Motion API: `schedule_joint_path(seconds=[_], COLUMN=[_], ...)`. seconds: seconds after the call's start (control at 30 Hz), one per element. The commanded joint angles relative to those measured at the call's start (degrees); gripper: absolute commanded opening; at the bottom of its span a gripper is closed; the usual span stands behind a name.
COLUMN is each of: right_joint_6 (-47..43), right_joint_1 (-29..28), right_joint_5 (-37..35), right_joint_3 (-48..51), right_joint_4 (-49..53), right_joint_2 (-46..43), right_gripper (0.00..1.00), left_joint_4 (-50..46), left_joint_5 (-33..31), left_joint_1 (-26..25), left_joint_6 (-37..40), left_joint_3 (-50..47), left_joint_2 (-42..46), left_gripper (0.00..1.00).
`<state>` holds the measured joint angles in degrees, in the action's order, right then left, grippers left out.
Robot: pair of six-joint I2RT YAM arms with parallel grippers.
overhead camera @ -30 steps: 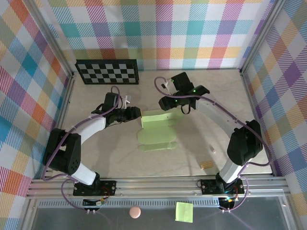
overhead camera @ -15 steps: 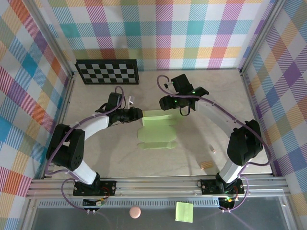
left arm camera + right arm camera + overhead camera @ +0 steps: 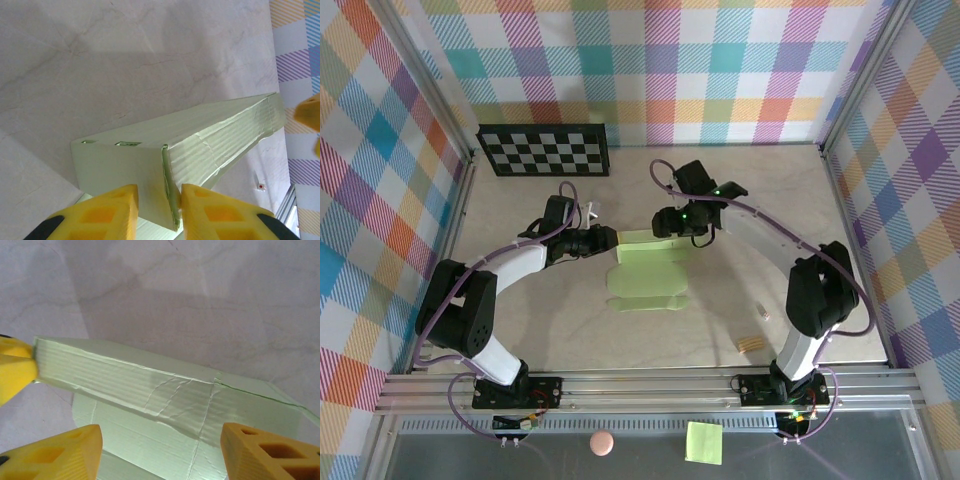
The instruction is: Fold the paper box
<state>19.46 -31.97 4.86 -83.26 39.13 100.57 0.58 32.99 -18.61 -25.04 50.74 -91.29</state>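
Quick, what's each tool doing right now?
Left tool: closed, pinching one end of the paper box.
Right tool: open over the paper box, holding nothing.

From above, the raised far wall of the paper box (image 3: 645, 283) has both ends covered: by the left gripper (image 3: 613, 238) at 9 o'clock and the right gripper (image 3: 667, 226) at 2 o'clock. The left wrist view cuts the box off at 6 o'clock, between the yellow fingers (image 3: 107, 215). The right wrist view cuts it at 3 and 6. A tan scrap (image 3: 751, 343) is too small to name.
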Motion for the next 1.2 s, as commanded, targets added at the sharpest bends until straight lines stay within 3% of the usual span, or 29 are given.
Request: schedule_joint_path(seconds=[0.0,0.13,0.6,0.77,0.93,1.07,1.17], right_joint_6=[2.0,2.6,11.5,14.2,14.6,14.3,13.5], right_joint_1=[1.0,1.9,7.5,8.1,8.2,8.4,8.5], right_joint_5=[1.4,2.8,20.2,23.4,22.4,21.0,18.9], right_joint_3=[0.6,2.2,11.2,13.5,14.4,14.6,15.0], right_joint_4=[1.0,-1.2,-18.3,-22.3,-22.8,-21.8,-20.5], right_joint_2=[1.8,2.8,1.6,1.5,1.3,1.3,0.0], right_gripper=[0.65,0.64,0.49,0.35,0.14,0.15,0.31], left_joint_4=[-3.4,-4.3,-4.1,-4.0,-3.9,-4.5,-2.7], left_joint_5=[-1.3,-1.0,-1.2,-1.4,-1.8,-1.8,-2.1], left_joint_1=[-0.4,-0.4,-0.4,-0.4,-0.4,-0.4,-0.4], left_joint_6=[0.3,0.9,0.9,0.8,0.7,0.7,-0.1], left_joint_3=[-0.8,0.0,0.4,0.3,0.3,0.5,-0.3], left_joint_2=[-0.9,-1.3,-1.9,-2.0,-2.0,-2.1,-2.1], left_gripper=[0.28,0.28,0.26,0.26,0.25,0.25,0.24])
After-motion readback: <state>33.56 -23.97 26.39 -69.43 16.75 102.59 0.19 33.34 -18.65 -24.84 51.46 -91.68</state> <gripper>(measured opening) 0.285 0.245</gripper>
